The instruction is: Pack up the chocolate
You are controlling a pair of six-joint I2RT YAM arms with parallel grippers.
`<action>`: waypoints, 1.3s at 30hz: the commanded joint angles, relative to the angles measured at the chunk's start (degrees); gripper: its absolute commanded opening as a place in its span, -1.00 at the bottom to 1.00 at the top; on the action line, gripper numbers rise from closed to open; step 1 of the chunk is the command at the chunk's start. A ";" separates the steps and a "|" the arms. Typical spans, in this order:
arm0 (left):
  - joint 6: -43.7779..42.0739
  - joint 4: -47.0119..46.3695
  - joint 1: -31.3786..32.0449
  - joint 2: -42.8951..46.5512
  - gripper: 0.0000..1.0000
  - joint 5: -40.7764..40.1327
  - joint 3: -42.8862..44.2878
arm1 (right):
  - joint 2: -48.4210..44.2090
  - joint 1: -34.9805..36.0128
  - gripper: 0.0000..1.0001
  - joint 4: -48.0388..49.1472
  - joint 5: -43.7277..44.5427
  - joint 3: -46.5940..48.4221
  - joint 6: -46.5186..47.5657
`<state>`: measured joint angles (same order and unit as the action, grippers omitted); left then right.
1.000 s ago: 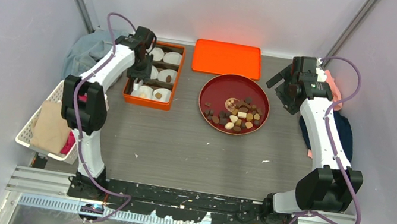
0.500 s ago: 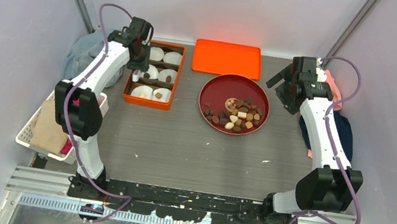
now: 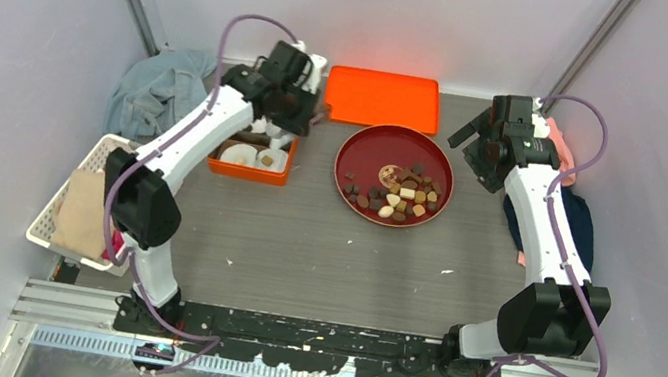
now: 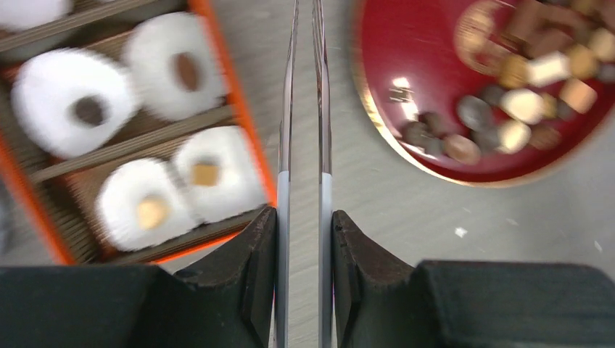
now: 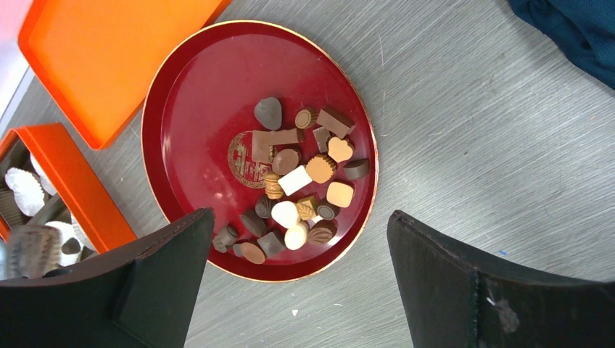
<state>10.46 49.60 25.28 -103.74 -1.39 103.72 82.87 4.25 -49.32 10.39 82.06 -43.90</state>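
The chocolate lies as a loose pile of brown, tan and white pieces on a round red plate, also in the right wrist view. An orange box holds white paper cups; several cups carry one piece each. My left gripper is shut on thin metal tweezers, whose blades stand slightly apart with nothing showing between them. They hang over bare table between the box and the plate. My right gripper hovers open and empty above the plate's right side.
An orange lid lies behind the plate. A white basket of cloths sits at the left edge, with a grey-blue cloth behind it. A dark blue cloth and a pink one lie on the right.
The left arm has swung right, from over the box's left side to the gap between box and plate, and its jaws have drawn closer. The right arm has not moved.
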 commanded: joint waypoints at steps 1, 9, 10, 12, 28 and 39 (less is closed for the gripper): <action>-4.41 -5.24 6.72 0.57 -0.89 10.81 0.16 | -2.59 -0.08 0.89 0.79 1.26 0.74 -0.08; -5.68 -0.33 12.19 -3.25 -0.66 15.04 1.20 | -3.07 -0.06 0.89 0.71 1.30 0.03 -0.22; -5.32 0.34 12.62 -3.75 -0.65 14.72 1.33 | -3.07 -0.08 0.90 0.72 1.26 -0.03 -0.22; -4.82 0.58 13.59 -4.23 -0.65 13.37 0.78 | -3.02 -0.11 0.89 0.87 1.28 -0.12 -0.22; -3.53 7.49 15.59 -7.36 -0.62 4.60 2.61 | -1.34 -0.07 0.89 1.40 0.43 1.06 0.22; -3.53 7.44 15.66 -9.52 -0.55 8.54 3.47 | -0.38 -0.07 0.89 1.66 0.09 1.26 0.22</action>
<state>7.09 56.90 40.80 -112.92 4.43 104.86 82.54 4.25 -49.32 10.39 81.76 -43.88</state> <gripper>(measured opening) 0.303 0.949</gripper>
